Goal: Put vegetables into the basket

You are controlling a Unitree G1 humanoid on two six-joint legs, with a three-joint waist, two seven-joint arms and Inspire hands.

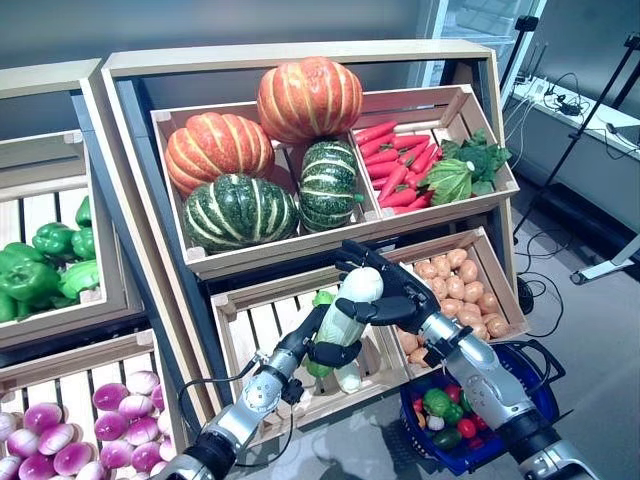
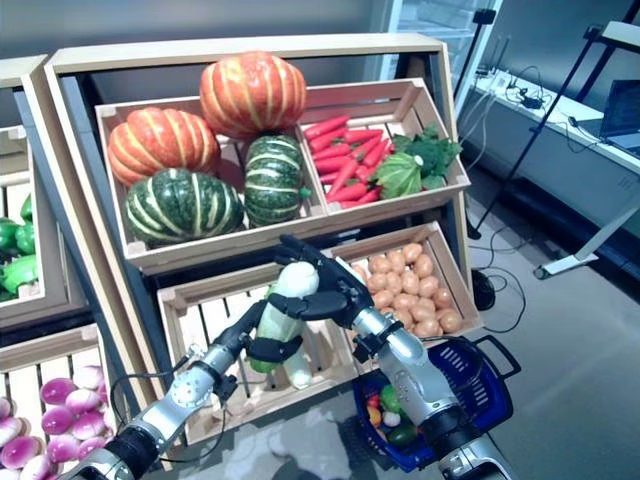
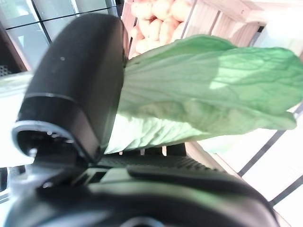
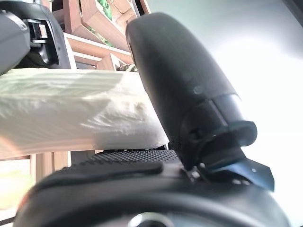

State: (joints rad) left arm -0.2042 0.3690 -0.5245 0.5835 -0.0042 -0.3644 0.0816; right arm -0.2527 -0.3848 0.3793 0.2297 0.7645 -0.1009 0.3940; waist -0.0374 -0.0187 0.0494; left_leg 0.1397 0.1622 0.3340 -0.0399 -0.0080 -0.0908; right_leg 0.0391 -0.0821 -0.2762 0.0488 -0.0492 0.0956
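A long pale cabbage, white at its upper end and leafy green at its lower end, is held up in front of the stand's lower middle crate. My left hand is curled round its green lower end; its leaves show in the left wrist view. My right hand is open at its white upper end, which shows in the right wrist view. The blue basket stands on the floor under my right forearm, with green and red vegetables in it.
The wooden stand rises straight ahead with slanted crates on two levels. A second stand is on the left. Tripod legs and cables stand on the floor at the right.
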